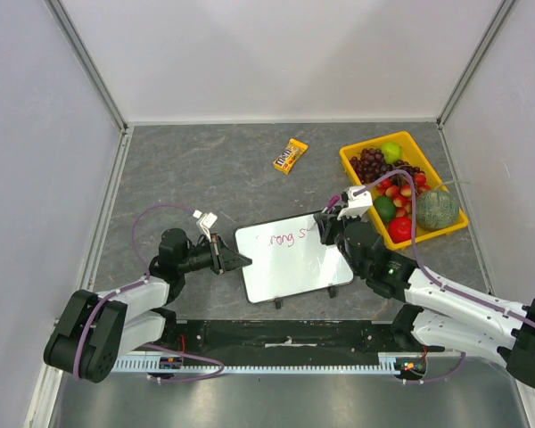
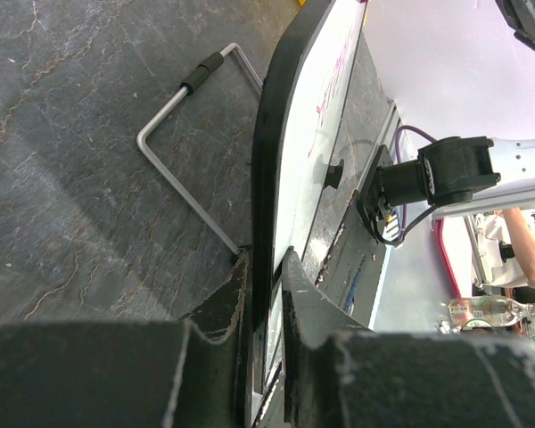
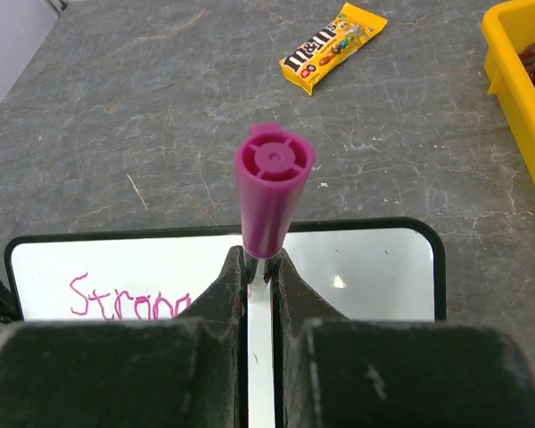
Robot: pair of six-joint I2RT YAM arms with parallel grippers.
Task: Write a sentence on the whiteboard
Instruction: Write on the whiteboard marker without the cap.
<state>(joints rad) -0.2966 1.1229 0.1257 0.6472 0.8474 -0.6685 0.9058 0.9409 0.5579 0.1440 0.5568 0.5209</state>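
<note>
While your left end effector (image 2: 266, 267) clamps the whiteboard (image 1: 294, 272) rim, hold the marker (image 3: 272, 192) gripped by your right end effector (image 3: 260, 260) upright, pressing lightly, extending the sentence (image 3: 116, 299) just beside it.

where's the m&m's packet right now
In the top view the m&m's packet lies on the grey table beyond the whiteboard, on the right half, just left of the yellow tray.
</note>
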